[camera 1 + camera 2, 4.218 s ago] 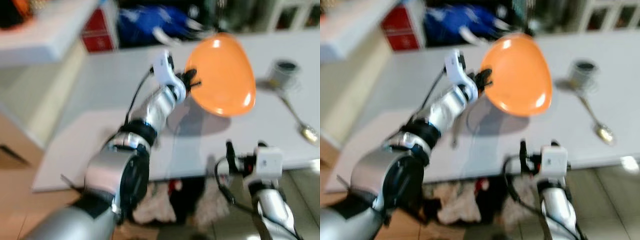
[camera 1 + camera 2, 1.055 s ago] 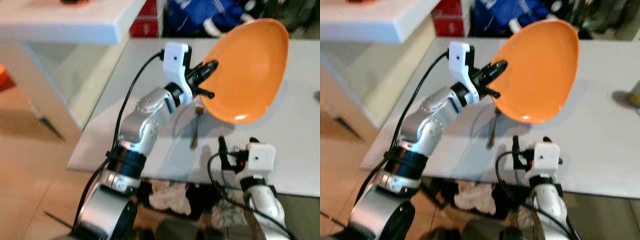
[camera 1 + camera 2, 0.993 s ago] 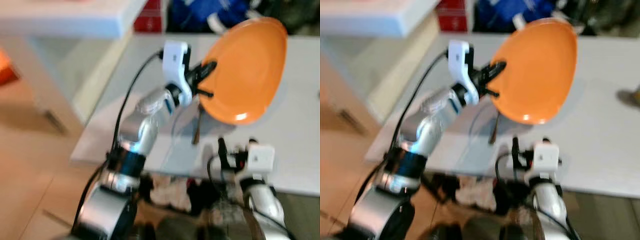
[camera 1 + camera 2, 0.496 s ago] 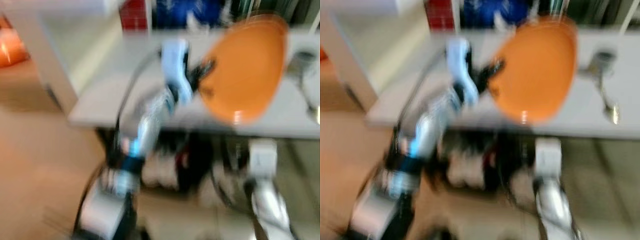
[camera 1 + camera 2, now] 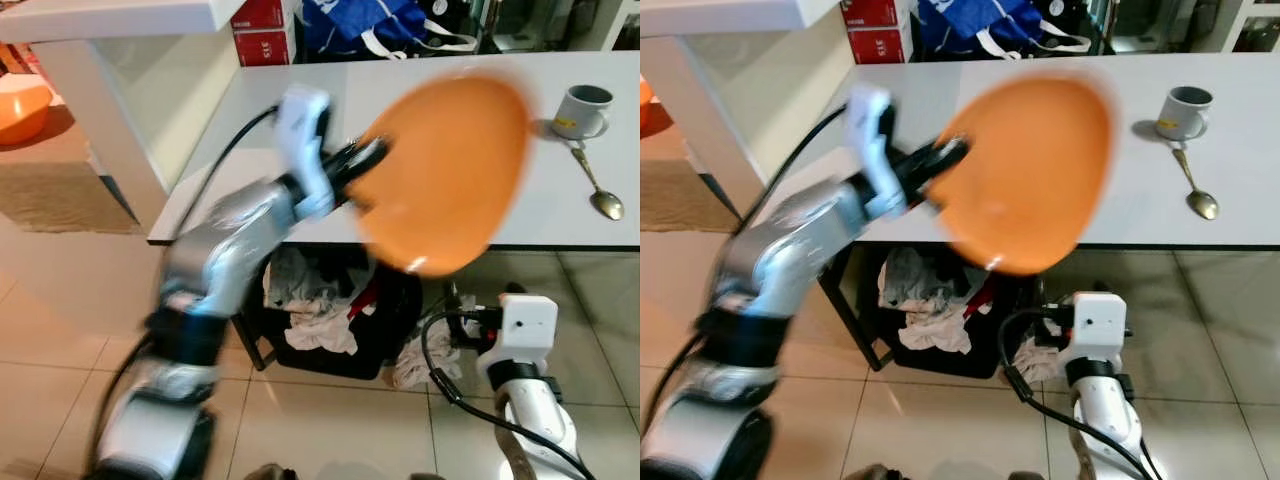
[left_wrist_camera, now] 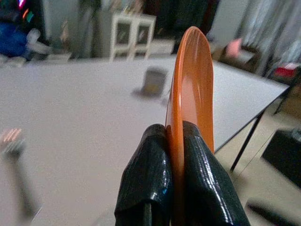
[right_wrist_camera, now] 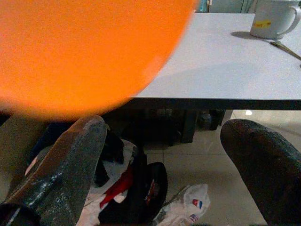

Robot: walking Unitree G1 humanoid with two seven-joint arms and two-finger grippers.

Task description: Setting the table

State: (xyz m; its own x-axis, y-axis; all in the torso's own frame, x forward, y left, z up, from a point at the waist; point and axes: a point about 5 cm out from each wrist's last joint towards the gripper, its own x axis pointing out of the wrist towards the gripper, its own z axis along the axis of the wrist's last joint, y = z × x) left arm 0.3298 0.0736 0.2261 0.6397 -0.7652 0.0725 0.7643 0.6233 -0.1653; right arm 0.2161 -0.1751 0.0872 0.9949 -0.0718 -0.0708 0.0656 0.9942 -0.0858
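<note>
My left gripper (image 5: 368,156) is shut on the rim of an orange plate (image 5: 445,170). It holds the plate tilted up in the air, in front of the white table's (image 5: 570,215) near edge. In the left wrist view both black fingers (image 6: 150,188) pinch the plate's rim (image 6: 190,94) edge-on. A grey mug (image 5: 581,108) stands at the table's far right, and a spoon (image 5: 597,190) lies just in front of it. At about the height of the table top, just in front of its near edge, my right gripper (image 7: 164,155) is open, fingers (image 7: 70,160) wide apart with nothing between them.
A black crate of crumpled cloths (image 5: 320,300) sits under the table. Red boxes (image 5: 262,30) and a blue bag (image 5: 370,25) lie beyond the table's far edge. A white counter (image 5: 120,15) juts in at the upper left, with an orange bowl-like thing (image 5: 22,105) beyond it. Tiled floor lies below.
The camera has drawn back from the table, so more of the floor and the crate now shows. The plate, still in the left gripper, now hangs before the table's edge rather than over it.
</note>
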